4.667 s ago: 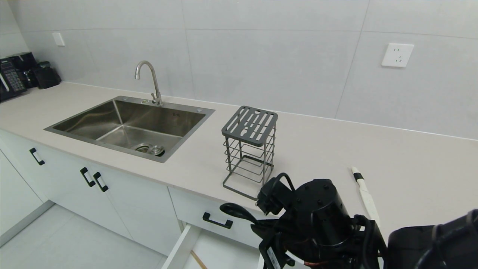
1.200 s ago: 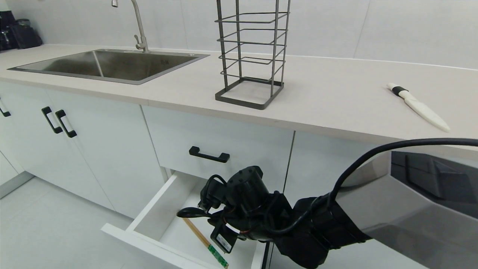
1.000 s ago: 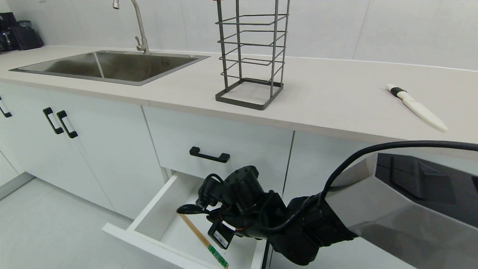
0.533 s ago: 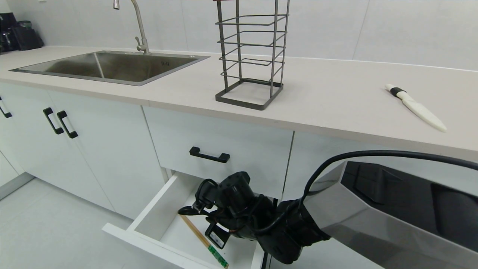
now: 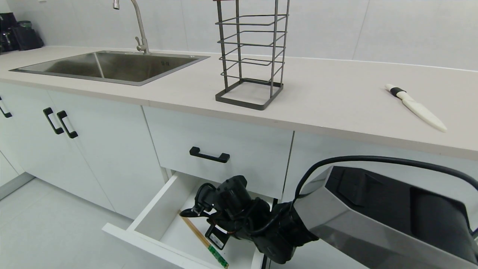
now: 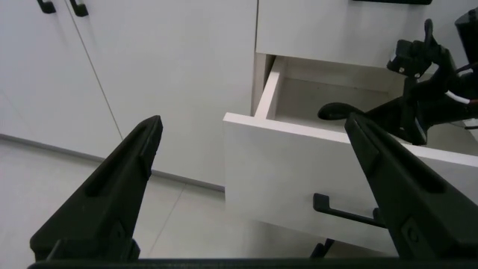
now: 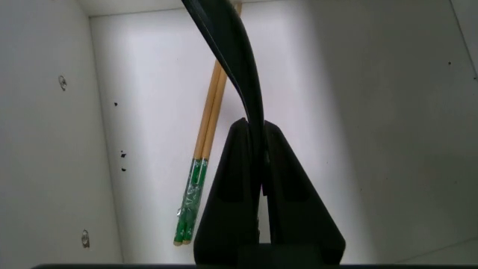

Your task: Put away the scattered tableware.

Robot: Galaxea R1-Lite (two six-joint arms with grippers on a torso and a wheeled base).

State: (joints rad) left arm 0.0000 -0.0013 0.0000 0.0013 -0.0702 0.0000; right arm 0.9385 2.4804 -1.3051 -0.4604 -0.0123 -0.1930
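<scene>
My right gripper (image 5: pixel 209 217) is shut on the handle of a black spoon (image 5: pixel 188 213) and hangs over the open white drawer (image 5: pixel 149 239). In the right wrist view the spoon (image 7: pixel 233 56) sticks out past the fingers (image 7: pixel 239 172), above the drawer floor (image 7: pixel 142 90). A pair of wooden chopsticks (image 5: pixel 203 241) with green ends lies in the drawer, also in the right wrist view (image 7: pixel 205 142). A white knife (image 5: pixel 416 107) with a black band lies on the counter at the right. My left gripper (image 6: pixel 254 123) is open, low in front of the drawer front (image 6: pixel 299 172).
A dark wire rack (image 5: pixel 250 56) stands on the counter above the drawer. The steel sink (image 5: pixel 108 65) and tap are at the left. A shut drawer with a black handle (image 5: pixel 209 155) sits just above the open one. Cabinet doors are at the left.
The head camera has dropped but is still above the counter. In the last second my right gripper has sunk a little lower over the drawer with the spoon.
</scene>
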